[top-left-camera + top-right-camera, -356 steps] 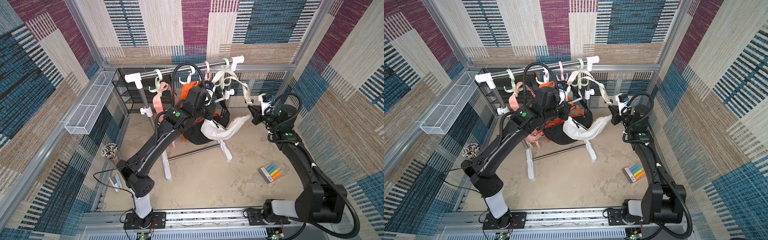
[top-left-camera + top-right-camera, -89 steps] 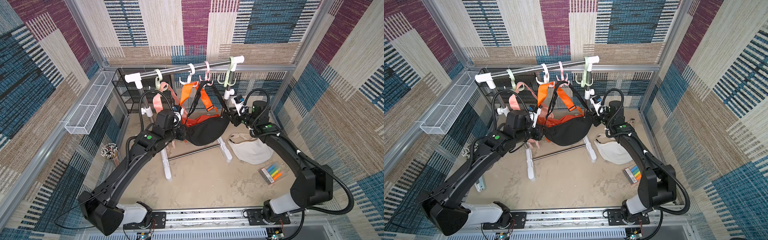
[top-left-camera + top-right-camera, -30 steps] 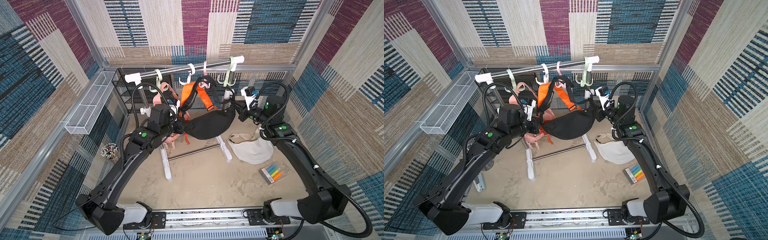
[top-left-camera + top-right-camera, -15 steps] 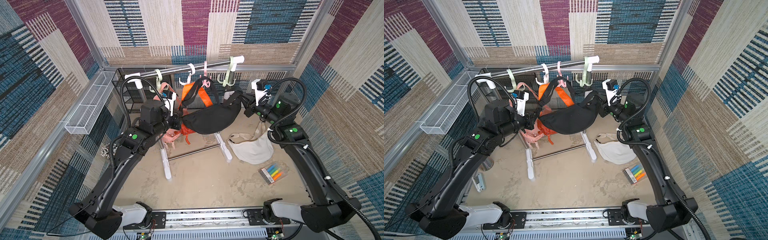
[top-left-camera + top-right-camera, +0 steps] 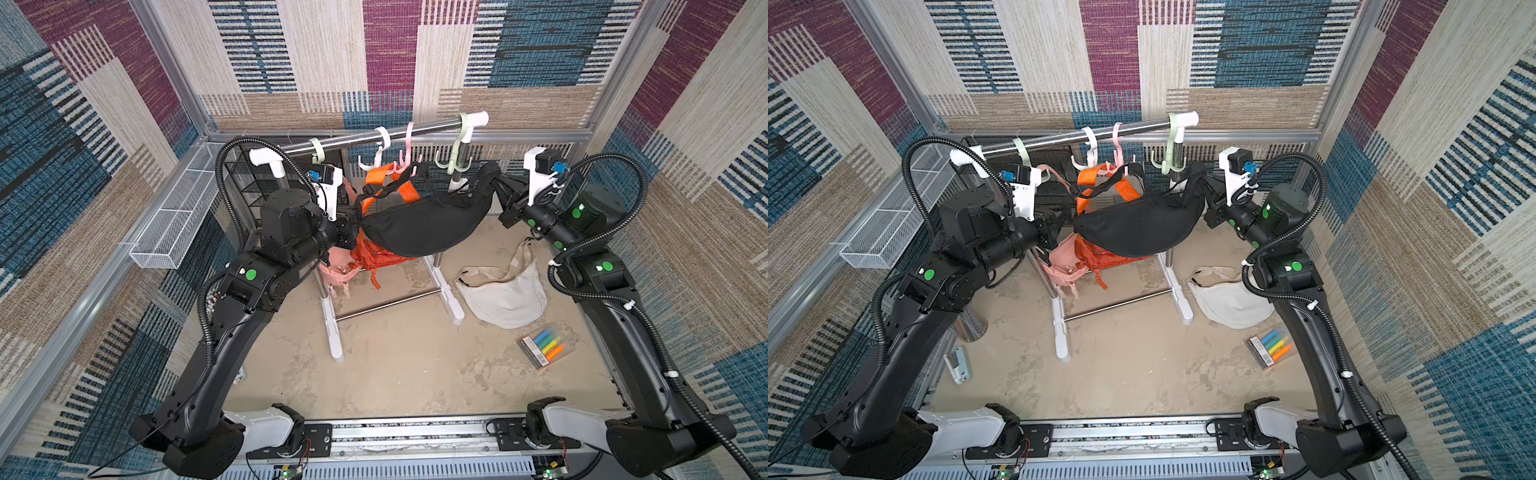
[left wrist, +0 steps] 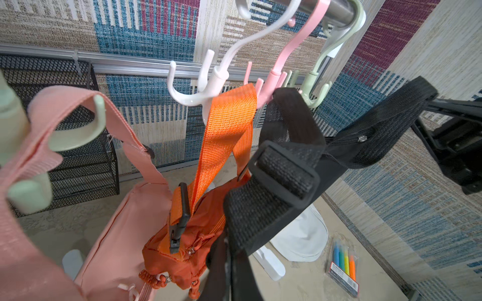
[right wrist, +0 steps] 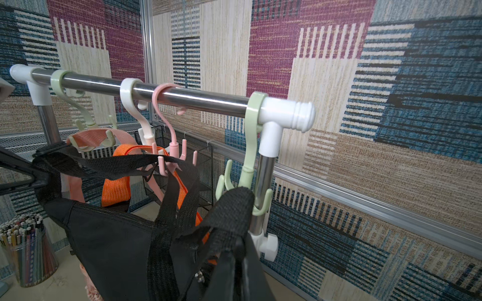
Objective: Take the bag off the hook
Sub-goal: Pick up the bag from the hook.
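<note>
The left gripper (image 5: 356, 221) and right gripper (image 5: 497, 183) each clamp an end of the black bag (image 5: 424, 228) (slung under the rail (image 5: 353, 139)); its strap (image 6: 292, 114) seemingly over the pink hook (image 6: 276, 75).

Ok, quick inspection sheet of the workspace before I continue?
Surface: sandy tabletop, stained.
Job's things: black bag stretched between both arms; strap looped over the pink hook, not yet off.
Clutter: cream bag and marker pack on the surface; orange bag and pink bag hang on the rack.
Grippers: left gripper and right gripper, jaws shut on the black bag's ends.
Cables: black hoses arch over both arms; no snag seen.
Surroundings: carpeted walls, white wire basket, pencil cup.
</note>
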Controlling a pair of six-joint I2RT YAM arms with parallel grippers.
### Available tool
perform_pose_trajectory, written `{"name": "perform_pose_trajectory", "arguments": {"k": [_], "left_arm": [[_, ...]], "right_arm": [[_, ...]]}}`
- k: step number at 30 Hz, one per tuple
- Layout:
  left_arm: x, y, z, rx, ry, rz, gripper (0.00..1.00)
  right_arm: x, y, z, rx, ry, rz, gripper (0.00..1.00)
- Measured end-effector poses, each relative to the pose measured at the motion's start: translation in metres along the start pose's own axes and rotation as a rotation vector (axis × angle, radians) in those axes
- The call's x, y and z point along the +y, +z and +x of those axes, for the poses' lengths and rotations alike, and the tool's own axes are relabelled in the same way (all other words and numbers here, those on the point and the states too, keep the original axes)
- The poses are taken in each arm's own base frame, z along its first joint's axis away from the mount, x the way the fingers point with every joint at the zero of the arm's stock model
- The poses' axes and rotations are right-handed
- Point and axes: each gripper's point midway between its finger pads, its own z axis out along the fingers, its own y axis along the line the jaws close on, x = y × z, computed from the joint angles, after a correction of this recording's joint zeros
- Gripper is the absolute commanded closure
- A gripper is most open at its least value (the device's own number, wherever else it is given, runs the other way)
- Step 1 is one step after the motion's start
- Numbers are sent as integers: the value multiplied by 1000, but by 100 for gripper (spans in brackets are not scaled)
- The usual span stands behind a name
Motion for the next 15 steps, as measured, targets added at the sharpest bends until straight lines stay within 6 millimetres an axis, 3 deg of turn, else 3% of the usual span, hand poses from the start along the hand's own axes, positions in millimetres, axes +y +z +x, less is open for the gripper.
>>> {"name": "perform_pose_trajectory", "arguments": {"k": [8, 15], "left_arm": [[-2, -15, -5, -34, 2, 8, 100], [-5, -3, -20, -53, 2, 12, 100]], "right_arm": [[-1, -17, -8, -33, -13, 48, 97], [-10, -9, -24, -67, -21, 77, 99]]}}
